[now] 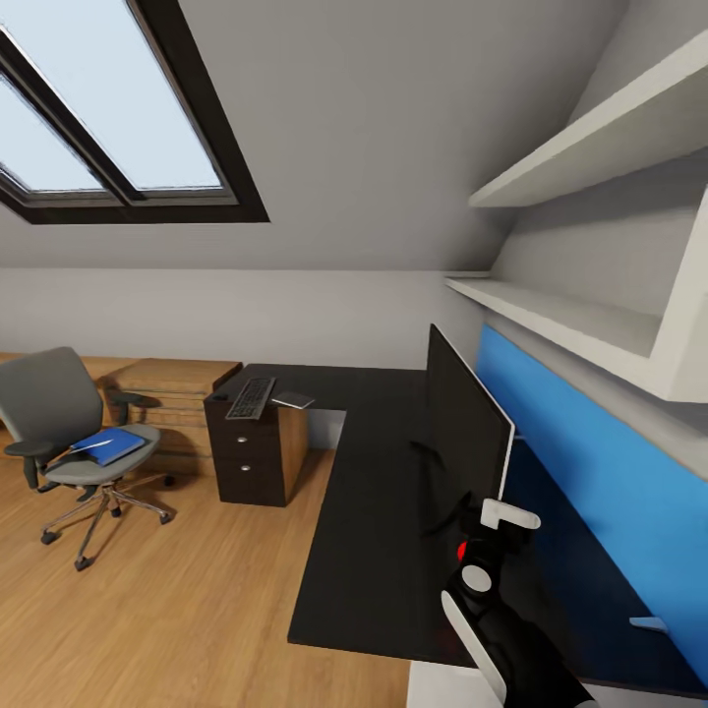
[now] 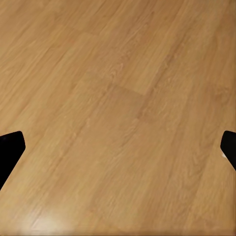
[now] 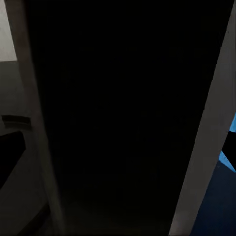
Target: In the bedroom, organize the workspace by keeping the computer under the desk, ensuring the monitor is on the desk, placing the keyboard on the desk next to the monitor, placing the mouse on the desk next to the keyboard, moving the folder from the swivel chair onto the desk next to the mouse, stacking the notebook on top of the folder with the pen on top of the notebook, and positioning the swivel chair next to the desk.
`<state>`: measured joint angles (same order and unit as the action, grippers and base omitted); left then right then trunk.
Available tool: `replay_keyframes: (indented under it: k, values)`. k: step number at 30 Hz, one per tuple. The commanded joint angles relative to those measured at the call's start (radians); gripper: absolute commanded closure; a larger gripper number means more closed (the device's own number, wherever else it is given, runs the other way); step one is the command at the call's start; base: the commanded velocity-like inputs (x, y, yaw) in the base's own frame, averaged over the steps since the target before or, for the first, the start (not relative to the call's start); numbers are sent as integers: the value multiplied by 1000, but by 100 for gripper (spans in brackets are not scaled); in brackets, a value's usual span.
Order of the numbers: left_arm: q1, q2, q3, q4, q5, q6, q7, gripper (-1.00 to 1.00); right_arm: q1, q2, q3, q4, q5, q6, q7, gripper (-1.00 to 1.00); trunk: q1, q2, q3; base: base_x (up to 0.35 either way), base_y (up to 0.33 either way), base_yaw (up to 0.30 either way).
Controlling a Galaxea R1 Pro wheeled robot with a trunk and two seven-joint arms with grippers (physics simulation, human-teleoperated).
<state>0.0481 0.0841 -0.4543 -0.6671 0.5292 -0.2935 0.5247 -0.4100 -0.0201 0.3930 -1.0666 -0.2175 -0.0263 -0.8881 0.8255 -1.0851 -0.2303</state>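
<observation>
Right gripper (image 1: 503,521) raised over the desk's (image 1: 379,492) near end, close against the monitor's (image 1: 464,428) near edge; in the right wrist view the dark screen (image 3: 123,113) spans between its two fingertips, one dark tip at each side edge, spread apart with the pale edge (image 3: 206,147) of the screen between them. Whether clamped on the screen or merely around it: cannot tell. Left gripper (image 2: 118,157) pointed down at bare wood floor (image 2: 113,98), tips wide apart, nothing between them.

Monitor upright on the desk's long wing, near the blue wall panel (image 1: 590,462). At the far corner of the short wing, above the drawers (image 1: 246,462): keyboard (image 1: 252,397), with a small dark mouse (image 1: 219,397) just beside it at the outer edge, and a thin grey notebook (image 1: 293,399) on the other side. Well apart from the desk, on the floor: chair (image 1: 69,433), blue folder (image 1: 108,445) lying on its seat.
</observation>
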Motion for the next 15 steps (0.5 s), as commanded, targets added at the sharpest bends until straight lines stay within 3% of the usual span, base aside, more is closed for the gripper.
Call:
replay_keyframes:
  k: [1,15]
  values:
    - [-1,2,-7,-2,11,-6,6,-100,-1,-1,4,-1,-9,-3,-6,-100,0,-1,-1,0,-29,0]
    - [-1,0,-7,-2,11,-6,6,-100,-1,-1,27,4,-9,-4,-6,-100,0,-1,-1,0,-4,0]
